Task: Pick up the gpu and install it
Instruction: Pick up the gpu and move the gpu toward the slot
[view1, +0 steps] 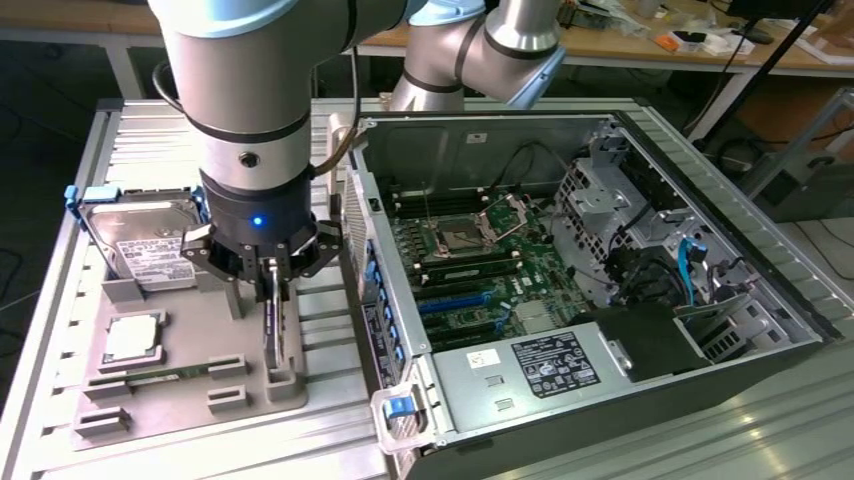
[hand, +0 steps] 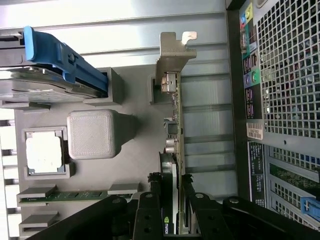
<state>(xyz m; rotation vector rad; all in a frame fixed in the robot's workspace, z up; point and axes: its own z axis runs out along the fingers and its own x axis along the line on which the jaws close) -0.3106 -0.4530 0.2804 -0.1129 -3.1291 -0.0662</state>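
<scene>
The jaws of the black two-fingered gripper (view1: 274, 268) are pinched on the upper edge of the gpu (hand: 175, 120), a thin flat black expansion card with a narrow silver metal bracket (hand: 174, 55) at one end. The risk, as I judge it, is that so narrow a hold on a card edge lets it swing or bind on the way up, and the bracket could catch. The card stands on edge between the fingers, its bracket end well out from them, seated in the slotted posts of the grey plastic parts tray (view1: 200, 350). The open black computer case (view1: 601, 250) stands just beside (on the exterior view's right).
</scene>
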